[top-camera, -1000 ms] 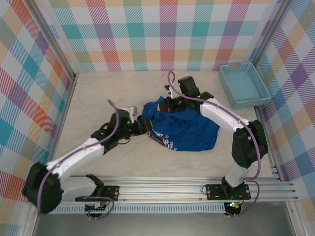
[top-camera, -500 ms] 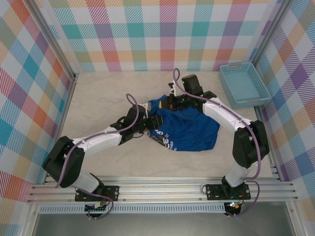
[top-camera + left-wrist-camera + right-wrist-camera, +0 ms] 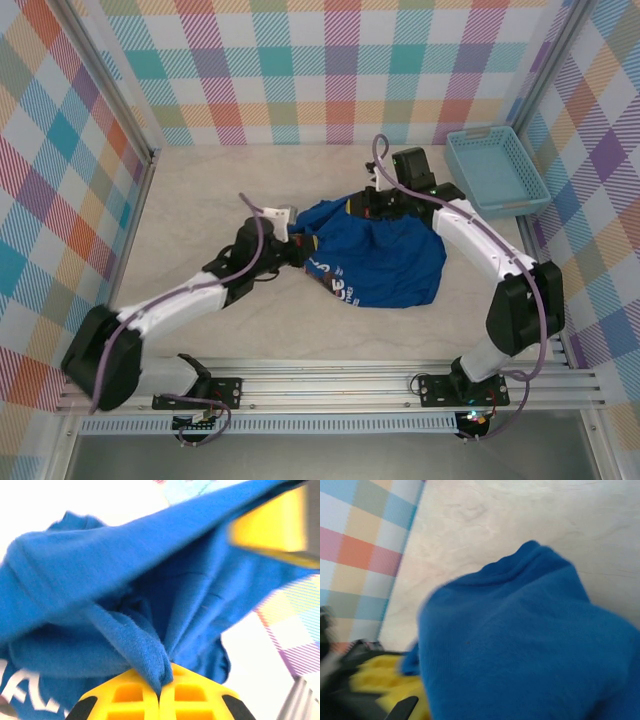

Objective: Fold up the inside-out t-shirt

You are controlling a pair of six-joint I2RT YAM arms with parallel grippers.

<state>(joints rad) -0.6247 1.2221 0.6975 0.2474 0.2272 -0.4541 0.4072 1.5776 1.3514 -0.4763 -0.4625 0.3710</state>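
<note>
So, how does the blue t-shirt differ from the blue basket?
The t-shirt is dark royal blue; the basket is pale blue. The t-shirt lies crumpled mid-table; the basket stands in the far right corner. The t-shirt bears white print; the basket looks plain. Both are blue.

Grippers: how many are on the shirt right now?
2. Left gripper pinches a fold of the t-shirt at its left edge; right gripper sits at the far edge, grip hidden by cloth.
</note>
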